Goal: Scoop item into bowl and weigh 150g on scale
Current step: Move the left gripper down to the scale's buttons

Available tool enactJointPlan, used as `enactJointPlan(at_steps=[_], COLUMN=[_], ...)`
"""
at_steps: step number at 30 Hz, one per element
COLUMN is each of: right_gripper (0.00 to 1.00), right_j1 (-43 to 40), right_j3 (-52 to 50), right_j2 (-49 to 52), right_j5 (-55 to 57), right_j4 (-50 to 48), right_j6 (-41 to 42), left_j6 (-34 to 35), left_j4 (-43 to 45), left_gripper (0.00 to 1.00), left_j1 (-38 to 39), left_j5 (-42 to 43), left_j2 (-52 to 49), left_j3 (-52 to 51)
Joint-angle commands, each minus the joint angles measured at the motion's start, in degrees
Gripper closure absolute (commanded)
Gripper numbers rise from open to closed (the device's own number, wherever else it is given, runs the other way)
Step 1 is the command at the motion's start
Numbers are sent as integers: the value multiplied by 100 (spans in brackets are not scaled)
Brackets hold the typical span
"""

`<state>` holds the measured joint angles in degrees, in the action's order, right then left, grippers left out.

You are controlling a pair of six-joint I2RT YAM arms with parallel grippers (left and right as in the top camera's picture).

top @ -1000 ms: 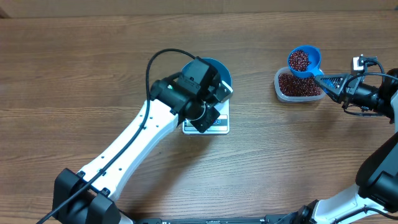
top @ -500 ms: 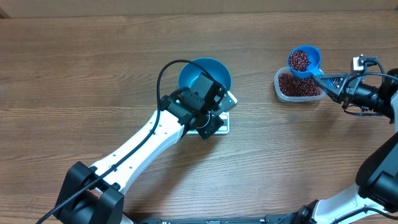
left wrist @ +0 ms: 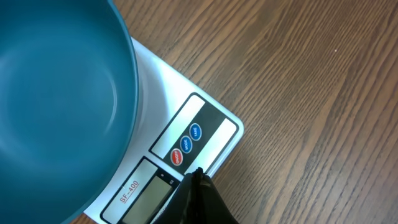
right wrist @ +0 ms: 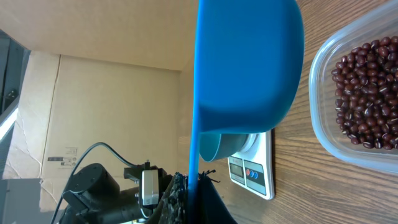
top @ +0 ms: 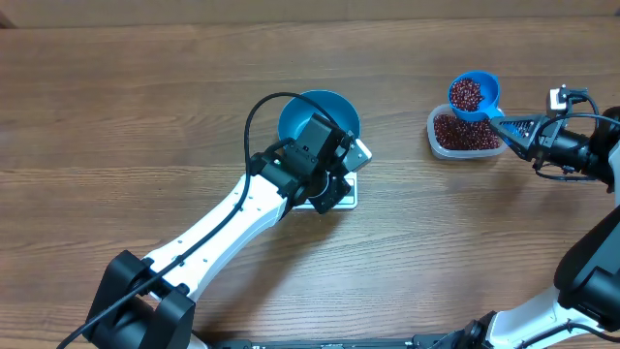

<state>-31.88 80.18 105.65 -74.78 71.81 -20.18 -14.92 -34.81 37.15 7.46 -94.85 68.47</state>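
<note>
The left tool (left wrist: 199,185) has its fingers pressed together on nothing, its tip poised just over the front edge of the scale (left wrist: 158,93), beside the display (left wrist: 146,198) and the row of buttons (left wrist: 186,144); whether it actually touches them cannot be told. The scale lies flat on the tabletop (top: 145,116) and carries the bowl (left wrist: 62,93), which overhangs it, and the part of its inside that shows holds no beans. Well off to the right, the right tool (top: 513,128) pinches the handle of the scoop (right wrist: 249,62), held level and loaded above the tub (right wrist: 323,124), where the rest of the beans (right wrist: 364,81) lie. My reading is that the scale is being set or zeroed before the first load goes in. A push that lands off the button, or too hard, could skid the light scale or rock the bowl on it. A wrong button could change units or switch it off, and an unzeroed scale would count the bowl's own weight. Farther out, the full scoop must cross open tabletop, so any tilt would scatter beans. With the left arm over the bowl, the two arms could clash there. Tipping the whole load at once could overshoot the target.
</note>
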Motion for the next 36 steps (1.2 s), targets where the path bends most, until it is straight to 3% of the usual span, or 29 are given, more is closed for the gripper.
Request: enactJointPlan(at_steps=[1,26,36], right_gripper=[96,96,96], right_j1=[-20,-20,-20], right_j3=[-35,-35,-35], right_j2=[26,26,26], right_j5=[-243,-225,-223], right_j4=[-11,-4,-4], right_j6=[-111,-109,-111], left_j6=[-188,-380,-444], left_j4=[68,2041,2236], left_gripper=[96,96,96], left_j1=[7,2,0], left_j5=[-42,-39,-42], left_j2=[-42,-42,-42], left_j3=[-170,-1582,-1637])
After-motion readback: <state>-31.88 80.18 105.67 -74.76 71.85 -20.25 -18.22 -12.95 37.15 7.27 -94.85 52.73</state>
